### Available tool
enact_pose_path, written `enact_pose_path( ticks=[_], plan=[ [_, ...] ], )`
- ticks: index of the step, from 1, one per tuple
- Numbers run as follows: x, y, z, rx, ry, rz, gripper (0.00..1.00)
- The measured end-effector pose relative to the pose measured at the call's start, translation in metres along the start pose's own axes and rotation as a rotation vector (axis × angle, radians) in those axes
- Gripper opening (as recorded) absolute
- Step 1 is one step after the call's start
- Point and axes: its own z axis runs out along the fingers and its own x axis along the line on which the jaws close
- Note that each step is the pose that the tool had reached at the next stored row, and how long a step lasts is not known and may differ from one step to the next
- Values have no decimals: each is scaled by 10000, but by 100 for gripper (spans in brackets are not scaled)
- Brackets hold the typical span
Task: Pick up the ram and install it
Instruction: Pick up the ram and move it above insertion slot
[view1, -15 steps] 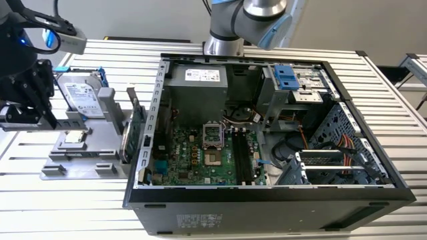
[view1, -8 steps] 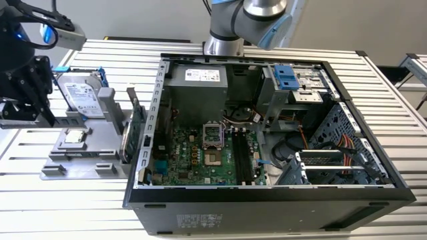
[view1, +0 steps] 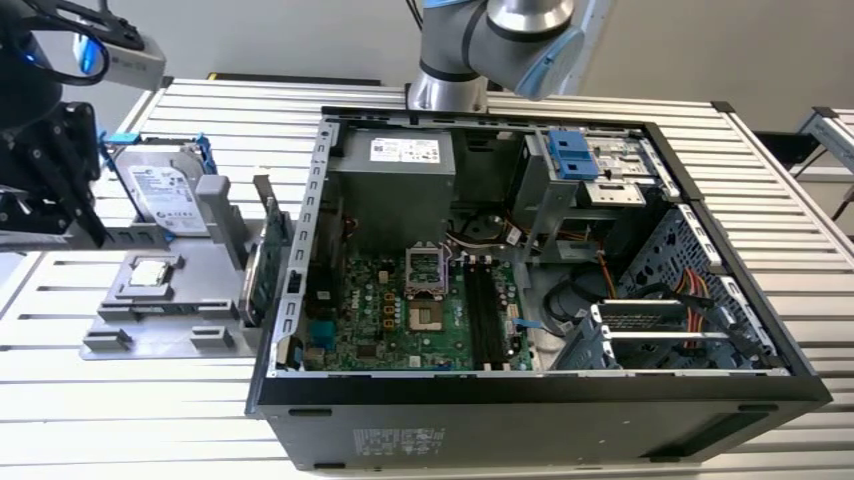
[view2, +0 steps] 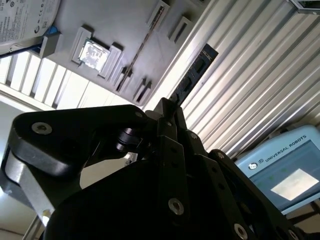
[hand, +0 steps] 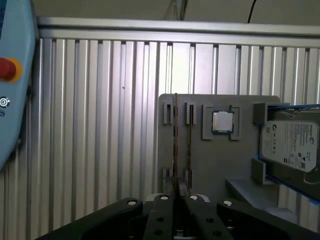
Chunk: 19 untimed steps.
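A: Whereabouts of the ram (view2: 196, 72)?

B: Pinched near the middle by the gripper (view2: 167, 106), jaws closed flat on both faces. Most of the stick juts free past the tips.

A: Clear of the grey holder tray (hand: 215, 165)?

B: Looks lifted out. Hangs over the slatted table (hand: 100, 125), close by the tray with its hard drive (hand: 292, 145) and 1 processor chip (hand: 221, 121).

A: Handling?

B: Judged light and stiff, but thin and brittle. Likely to pivot when held far toward 1 end. Better gripped on the flat faces near the middle, or by the bare long edges, away from chips and contacts. No twisting, no side load.

A: And the computer case (view1: 534, 385)?

B: Well apart, toward the exterior view's right. Lid off, long dark memory slots (view1: 483, 320) on the motherboard apparently unfilled.
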Motion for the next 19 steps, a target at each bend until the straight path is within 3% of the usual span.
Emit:
enact_pose_path(
  ticks=[19],
  plan=[
    [1,6,-184,1,-1,10,0]
  ],
)
